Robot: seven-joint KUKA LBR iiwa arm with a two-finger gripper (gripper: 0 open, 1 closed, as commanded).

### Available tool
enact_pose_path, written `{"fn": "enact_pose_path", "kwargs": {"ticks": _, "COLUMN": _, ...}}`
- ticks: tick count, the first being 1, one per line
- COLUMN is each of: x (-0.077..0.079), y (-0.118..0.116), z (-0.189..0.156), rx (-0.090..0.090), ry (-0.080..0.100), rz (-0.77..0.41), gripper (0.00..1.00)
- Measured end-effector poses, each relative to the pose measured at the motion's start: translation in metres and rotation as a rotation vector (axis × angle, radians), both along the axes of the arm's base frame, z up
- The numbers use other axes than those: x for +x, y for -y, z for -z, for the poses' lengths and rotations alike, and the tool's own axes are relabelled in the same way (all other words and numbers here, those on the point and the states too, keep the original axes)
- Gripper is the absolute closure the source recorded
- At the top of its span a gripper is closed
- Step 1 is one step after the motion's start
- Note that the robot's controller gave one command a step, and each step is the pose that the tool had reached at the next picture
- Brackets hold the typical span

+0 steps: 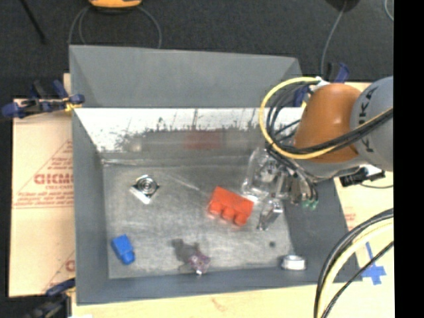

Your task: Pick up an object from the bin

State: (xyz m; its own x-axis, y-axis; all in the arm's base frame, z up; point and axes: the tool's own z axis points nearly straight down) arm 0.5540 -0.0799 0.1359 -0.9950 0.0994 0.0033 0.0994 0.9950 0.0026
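Approach step, by the look of it: hand (264, 197) down just right of the red block (228, 205), mid-right in the bin (165, 214). Cannot tell how far open; nothing seen held. Next, likely: shift left, straddle the block, close, lift.

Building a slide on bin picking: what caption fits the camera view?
Gripper beside a red block in the grey bin; a blue block lies at the lower left.

Floor (182, 214) lies open between silver piece (145, 187) and red block (230, 206) (just beside the pincer (264, 207)).
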Motion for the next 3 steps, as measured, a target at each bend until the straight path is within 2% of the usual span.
{"fn": "enact_pose_path", "kwargs": {"ticks": 2, "x": 0.001, "y": -0.021, "z": 0.044, "rx": -0.011, "ry": 0.031, "rz": -0.056, "gripper": 0.00}}
{"fn": "enact_pose_path", "kwargs": {"ticks": 3, "x": -0.004, "y": -0.041, "z": 0.053, "rx": -0.014, "ry": 0.052, "rz": 0.042, "gripper": 0.00}}
